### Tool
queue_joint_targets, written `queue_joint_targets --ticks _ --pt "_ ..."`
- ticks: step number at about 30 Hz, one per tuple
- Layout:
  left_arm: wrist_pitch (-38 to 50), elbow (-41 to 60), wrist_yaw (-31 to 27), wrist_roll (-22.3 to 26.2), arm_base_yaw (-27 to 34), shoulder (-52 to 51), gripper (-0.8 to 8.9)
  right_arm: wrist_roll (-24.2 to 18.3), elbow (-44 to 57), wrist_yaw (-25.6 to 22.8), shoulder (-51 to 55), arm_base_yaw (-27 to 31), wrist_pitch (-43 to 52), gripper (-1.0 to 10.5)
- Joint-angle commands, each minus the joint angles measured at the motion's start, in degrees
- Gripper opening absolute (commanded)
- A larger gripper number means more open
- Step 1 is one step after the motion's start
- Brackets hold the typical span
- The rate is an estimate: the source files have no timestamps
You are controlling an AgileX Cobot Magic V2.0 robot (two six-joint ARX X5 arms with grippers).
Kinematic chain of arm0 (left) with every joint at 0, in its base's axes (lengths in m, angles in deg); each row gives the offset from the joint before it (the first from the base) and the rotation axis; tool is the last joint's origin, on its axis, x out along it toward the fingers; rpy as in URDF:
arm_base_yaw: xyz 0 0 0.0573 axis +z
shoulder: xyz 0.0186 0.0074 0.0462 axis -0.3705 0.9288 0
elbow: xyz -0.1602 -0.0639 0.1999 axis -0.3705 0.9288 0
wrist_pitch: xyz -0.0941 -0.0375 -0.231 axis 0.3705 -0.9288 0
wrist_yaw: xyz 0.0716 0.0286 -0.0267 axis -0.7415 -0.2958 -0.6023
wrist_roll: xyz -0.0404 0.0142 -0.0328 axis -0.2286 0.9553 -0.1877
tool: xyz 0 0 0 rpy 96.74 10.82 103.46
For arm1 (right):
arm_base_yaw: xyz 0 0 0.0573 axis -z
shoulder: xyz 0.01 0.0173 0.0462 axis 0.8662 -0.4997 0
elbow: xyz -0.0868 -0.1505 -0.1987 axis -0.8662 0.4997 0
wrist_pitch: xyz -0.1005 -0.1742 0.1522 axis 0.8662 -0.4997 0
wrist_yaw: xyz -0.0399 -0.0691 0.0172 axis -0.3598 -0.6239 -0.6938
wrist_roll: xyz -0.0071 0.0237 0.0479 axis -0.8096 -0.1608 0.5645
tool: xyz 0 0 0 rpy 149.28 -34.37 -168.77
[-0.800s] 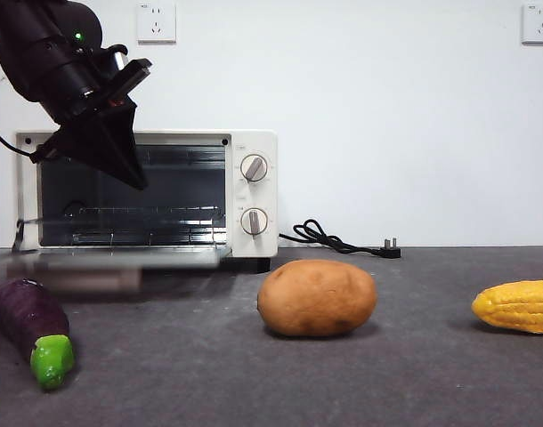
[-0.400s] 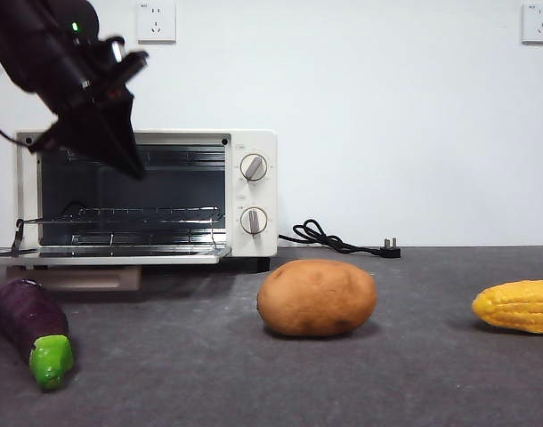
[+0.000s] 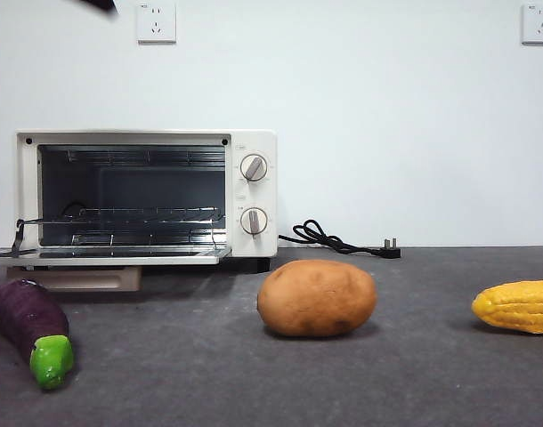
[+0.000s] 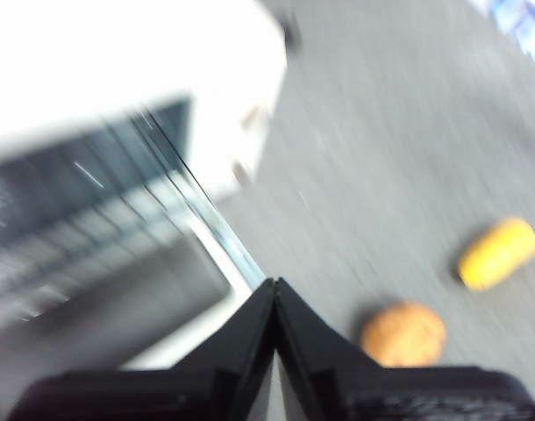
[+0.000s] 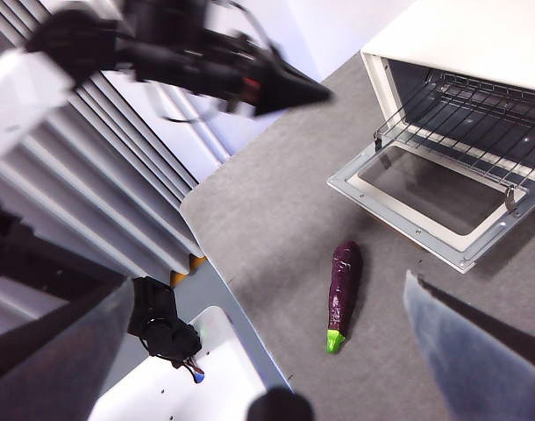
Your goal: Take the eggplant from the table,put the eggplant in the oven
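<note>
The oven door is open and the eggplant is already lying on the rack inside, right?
Not quite. The oven door is open, but the eggplant lies on the table in front of it, as the front view shows.

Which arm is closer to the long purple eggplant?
Probably left: the right end effector, open, hangs farther from the eggplant; the left end effector sits high by the cream oven.

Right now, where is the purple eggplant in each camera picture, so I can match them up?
Front view: eggplant lies low at the left edge, ahead of the open oven.
Left wrist view: not in it.
Right wrist view: eggplant near the middle, beside the oven's lowered door.
Shared landmark: the oven.
</note>
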Motion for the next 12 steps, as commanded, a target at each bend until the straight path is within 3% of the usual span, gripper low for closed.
queue_joint_targets --ticks 1,6,12 --pt "-0.22 -0.04 -3.39 -1.42 0.02 -7.08 -0.06 -0.66 -0.17 0.04 -0.28 -0.11 -0.07 6.3" --pt "-2.56 -0.04 -8.83 -2.38 0.02 -17.25 -0.06 -0.66 -0.17 0.04 -0.31 -0.11 -0.13 6.3" --pt "-11.8 -0.04 -14.21 -2.64 0.02 -27.74 -0.06 -0.92 -0.17 0.02 -0.31 -1.62 -1.14 6.3"
